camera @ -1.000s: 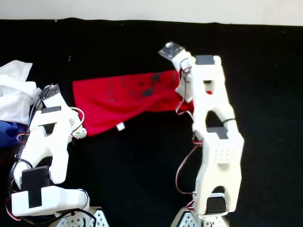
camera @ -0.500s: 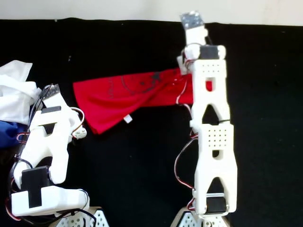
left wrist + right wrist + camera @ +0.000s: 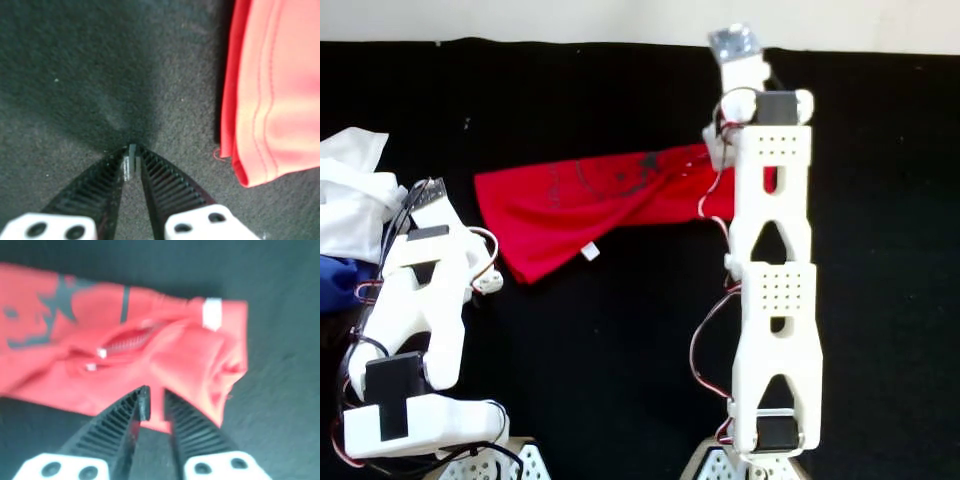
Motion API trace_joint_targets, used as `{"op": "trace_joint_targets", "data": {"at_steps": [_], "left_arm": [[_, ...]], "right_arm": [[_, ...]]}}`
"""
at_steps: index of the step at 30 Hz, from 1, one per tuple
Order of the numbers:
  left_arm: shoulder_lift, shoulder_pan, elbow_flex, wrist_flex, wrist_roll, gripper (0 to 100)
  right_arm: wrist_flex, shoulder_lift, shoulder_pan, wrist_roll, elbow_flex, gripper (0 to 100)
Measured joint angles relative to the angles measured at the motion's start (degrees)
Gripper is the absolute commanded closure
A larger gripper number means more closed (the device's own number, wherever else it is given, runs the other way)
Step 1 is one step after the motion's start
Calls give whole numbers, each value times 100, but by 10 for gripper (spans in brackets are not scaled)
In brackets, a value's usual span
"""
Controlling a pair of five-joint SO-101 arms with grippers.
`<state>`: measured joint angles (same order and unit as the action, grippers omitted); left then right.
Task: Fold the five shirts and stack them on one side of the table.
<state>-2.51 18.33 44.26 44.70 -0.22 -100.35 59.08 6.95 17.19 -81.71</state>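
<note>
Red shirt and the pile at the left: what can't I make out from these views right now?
Red shirt: its right end, high view, hidden behind the right arm.
White cloth and blue cloth: high view, cut by the left edge and partly behind the left arm; count unclear.
Red shirt's print: right wrist view, blurred.

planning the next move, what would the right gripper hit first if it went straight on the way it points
Probably the red shirt: the right gripper points at its edge near the bunched end, with the black table cloth right beside. Whether it touches the fabric is unclear.
</note>
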Motion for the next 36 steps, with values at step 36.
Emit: {"op": "trace_joint_targets", "data": {"at_steps": [36], "left_arm": [[0, 0, 0, 0, 0, 987]], "right_arm": [[202, 1029, 1679, 44, -1248, 991]]}}
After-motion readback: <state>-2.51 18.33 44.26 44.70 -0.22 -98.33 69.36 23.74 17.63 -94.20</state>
